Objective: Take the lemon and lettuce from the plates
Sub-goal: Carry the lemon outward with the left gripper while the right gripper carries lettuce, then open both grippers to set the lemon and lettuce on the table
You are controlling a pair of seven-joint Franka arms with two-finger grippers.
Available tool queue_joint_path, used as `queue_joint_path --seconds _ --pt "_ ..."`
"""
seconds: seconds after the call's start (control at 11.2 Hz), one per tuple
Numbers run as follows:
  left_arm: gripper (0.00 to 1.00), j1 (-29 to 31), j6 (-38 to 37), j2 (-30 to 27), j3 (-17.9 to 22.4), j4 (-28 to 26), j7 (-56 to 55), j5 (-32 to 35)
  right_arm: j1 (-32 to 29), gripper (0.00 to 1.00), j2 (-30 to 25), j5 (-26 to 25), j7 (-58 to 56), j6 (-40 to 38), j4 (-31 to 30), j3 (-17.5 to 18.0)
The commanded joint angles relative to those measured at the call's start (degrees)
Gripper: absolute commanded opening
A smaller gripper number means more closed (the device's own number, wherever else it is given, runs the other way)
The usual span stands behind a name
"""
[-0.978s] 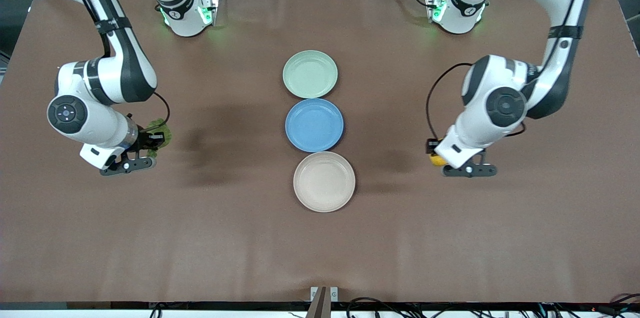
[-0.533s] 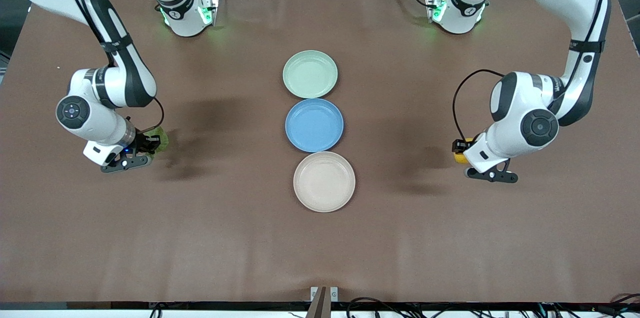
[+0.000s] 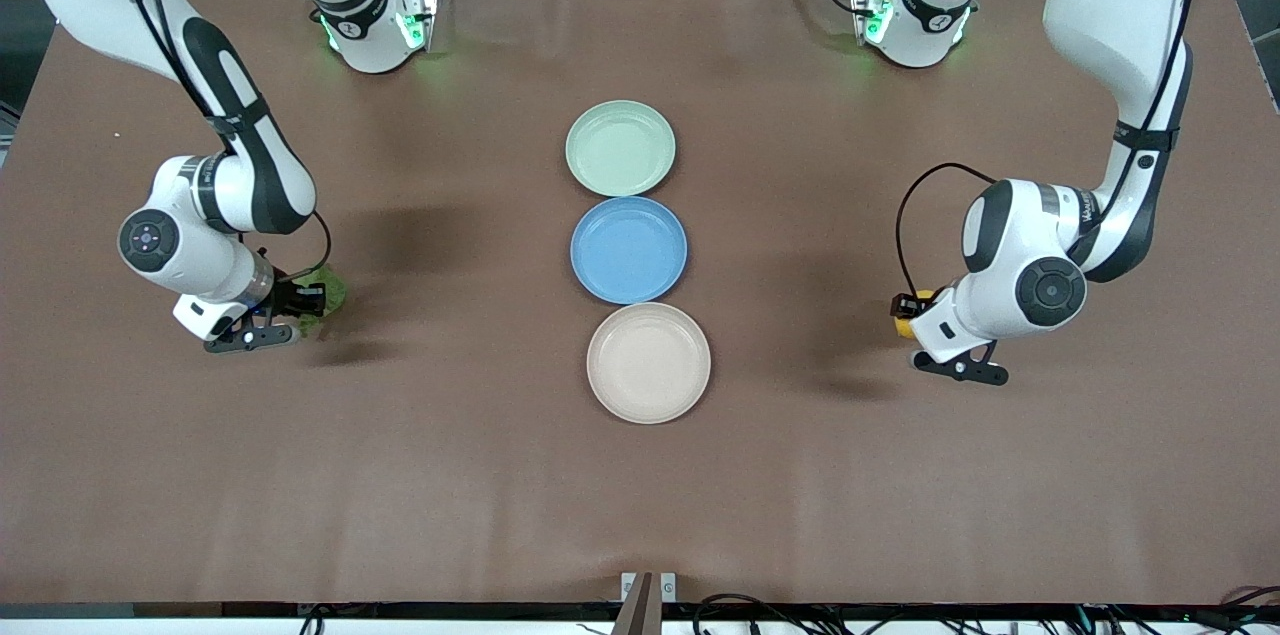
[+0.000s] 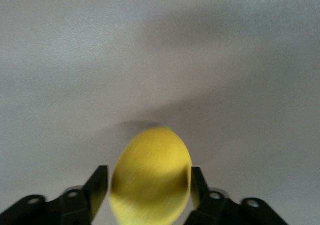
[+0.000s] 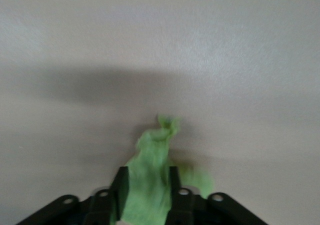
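Presently the surface [image 3: 480,475], a broad brown sheet, carries three plates in a row down its middle: the pale green plate [image 3: 620,148] farthest from the front camera, the blue plate [image 3: 628,249] next, the beige plate [image 3: 648,362] nearest. All three lie bare.

Both arms stand well apart from the plates, each toward its own end of the surface. The right tool [image 3: 290,307] hangs low over bare surface at the right arm's end, its fingers opening to let go of the lettuce [image 5: 150,185], which sticks out crumpled between them in the right wrist view. The left tool [image 3: 908,307] hangs low over bare surface at the left arm's end, its fingers pressed on either side of the lemon [image 4: 150,177].

Judgement: picking off the plates appears done; the step in hand is carrying off or setting down. The next move likely calls for lowering the left tool until its item meets the surface, then spreading the fingers. The lemon may roll once freed; the leaf may cling to a finger.
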Motion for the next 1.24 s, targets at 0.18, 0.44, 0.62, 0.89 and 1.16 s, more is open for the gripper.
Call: queue_joint_path --seconds 0.18,0.44,0.62,0.89,1.16 --pt "1.0 0.66 -0.64 -0.2 0.18 1.71 2.85 0.92 0.75 1.0 -6.66 2.49 -1.43 -16.01 8.21 -0.47" --pt "1.0 1.98 -0.81 -3.36 0.1 2.15 2.76 0.84 1.8 1.0 -13.86 1.79 -1.34 -21.56 9.89 -0.56" --pt "1.0 2.07 -0.81 -5.9 0.18 2.07 1.63 0.58 1.89 1.0 -16.69 2.05 -1.35 -26.99 13.47 -1.0" --pt "1.0 1.89 -2.99 -10.73 -0.08 2.07 -4.6 0.83 2.24 1.0 -18.45 2.14 -1.26 -35.27 19.37 -1.09" --pt "1.0 2.16 -6.51 -18.63 0.18 -0.29 -4.09 0.66 2.68 1.0 -20.65 2.14 -1.08 -39.13 22.45 -1.09"
